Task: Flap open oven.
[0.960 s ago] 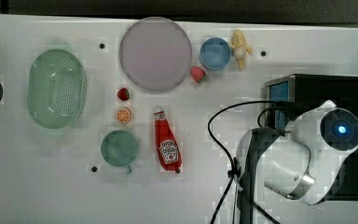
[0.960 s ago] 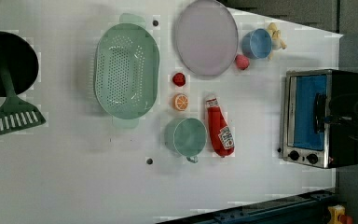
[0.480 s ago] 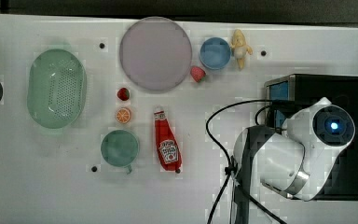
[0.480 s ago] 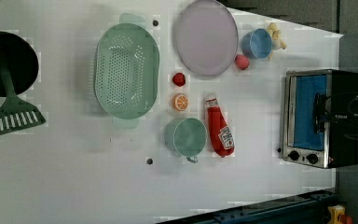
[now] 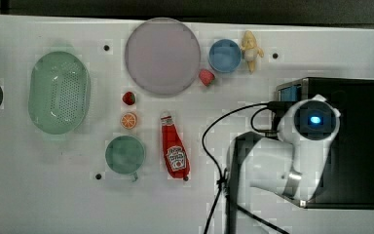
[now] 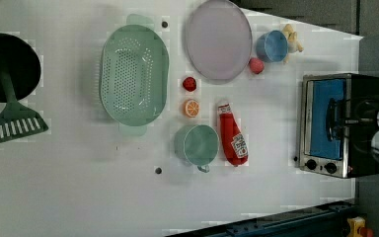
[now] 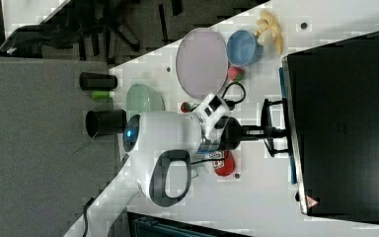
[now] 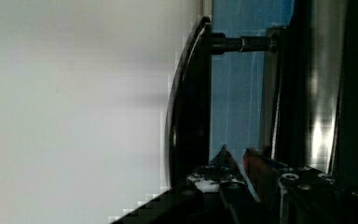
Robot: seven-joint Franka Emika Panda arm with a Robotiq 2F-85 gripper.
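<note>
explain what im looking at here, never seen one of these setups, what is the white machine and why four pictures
The white machine is a robot arm with one end effector. The four pictures show the same moment from different cameras. The top view and left view look down on a white table. The right view shows the arm from the side. The wrist view comes from a camera on the arm itself, close up to the oven door.

The arm is reaching to a black toaster oven, and its end effector is at the black bar handle in front of the blue glass door. The door looks slightly open.

Also on the table are a green colander, a lilac plate, a blue bowl, a ketchup bottle, a green cup, an orange half and a spatula.
</note>
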